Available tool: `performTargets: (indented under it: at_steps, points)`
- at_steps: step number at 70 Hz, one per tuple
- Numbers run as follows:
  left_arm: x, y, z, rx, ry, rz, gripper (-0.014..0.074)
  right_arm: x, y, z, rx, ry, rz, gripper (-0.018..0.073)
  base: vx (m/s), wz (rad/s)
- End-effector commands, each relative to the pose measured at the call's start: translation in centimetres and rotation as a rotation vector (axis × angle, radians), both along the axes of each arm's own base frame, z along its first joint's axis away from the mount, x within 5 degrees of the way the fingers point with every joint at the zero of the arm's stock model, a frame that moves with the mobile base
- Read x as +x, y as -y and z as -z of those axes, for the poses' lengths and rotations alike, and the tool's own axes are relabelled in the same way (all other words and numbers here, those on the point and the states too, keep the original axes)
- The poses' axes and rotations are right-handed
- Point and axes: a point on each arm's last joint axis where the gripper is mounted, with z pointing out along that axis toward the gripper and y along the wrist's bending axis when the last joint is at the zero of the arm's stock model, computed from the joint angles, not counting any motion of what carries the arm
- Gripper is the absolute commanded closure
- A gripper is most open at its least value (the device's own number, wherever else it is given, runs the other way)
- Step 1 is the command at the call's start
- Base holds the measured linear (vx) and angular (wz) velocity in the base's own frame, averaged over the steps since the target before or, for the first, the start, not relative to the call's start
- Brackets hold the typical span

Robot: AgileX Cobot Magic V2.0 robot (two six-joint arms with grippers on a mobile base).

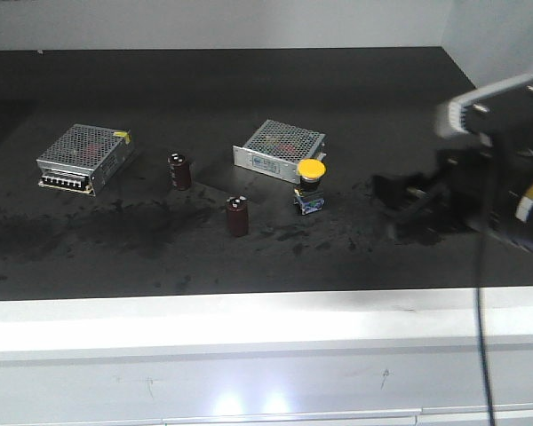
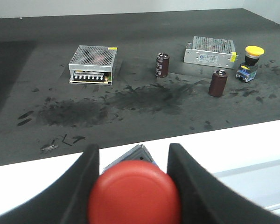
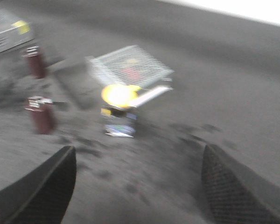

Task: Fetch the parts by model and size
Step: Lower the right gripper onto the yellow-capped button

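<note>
The yellow-capped push-button switch stands upright on its blue-and-silver base on the dark table, just in front of a silver mesh box; it also shows in the left wrist view and, blurred, in the right wrist view. My right gripper is open and empty, to the right of that switch and facing it; in the front view it is a dark blur. My left gripper is shut on the red-capped switch, held over the white front ledge. It is out of the front view.
Two silver perforated power supply boxes and two dark maroon capacitors stand on the scuffed black table top. A white ledge runs along the front edge. A black cable hangs from the right arm.
</note>
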Motion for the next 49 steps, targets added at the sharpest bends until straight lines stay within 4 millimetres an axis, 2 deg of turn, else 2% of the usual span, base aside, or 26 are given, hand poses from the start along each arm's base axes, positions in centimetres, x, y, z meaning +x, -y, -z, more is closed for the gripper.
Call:
performTargets:
  at_steps: [1, 11, 27, 39, 49]
  points:
    - [0.2, 0.1, -1.4, -0.016, 0.091, 0.016, 0.0603, 2.1, -2.0, -2.7, 0.020, 0.067, -0.043, 0.0029, 0.00, 0.00]
    - [0.2, 0.1, -1.4, -0.016, 0.091, 0.016, 0.0603, 5.5, -4.3, -3.6, 0.038, -0.010, -0.035, 0.0029, 0.00, 0.00]
    - [0.2, 0.1, -1.4, -0.016, 0.091, 0.016, 0.0603, 10.4, -6.3, -4.6, 0.027, -0.151, 0.022, -0.0001, 0.00, 0.00]
    - [0.2, 0.1, -1.4, -0.016, 0.091, 0.016, 0.0603, 13.3, -7.4, -3.7, -0.014, -0.243, 0.050, -0.0055, 0.00, 0.00]
    - [0.2, 0.1, -1.4, -0.016, 0.091, 0.016, 0.0603, 15.1, -8.2, -2.6, -0.043, -0.295, 0.060, -0.0053, 0.00, 0.00]
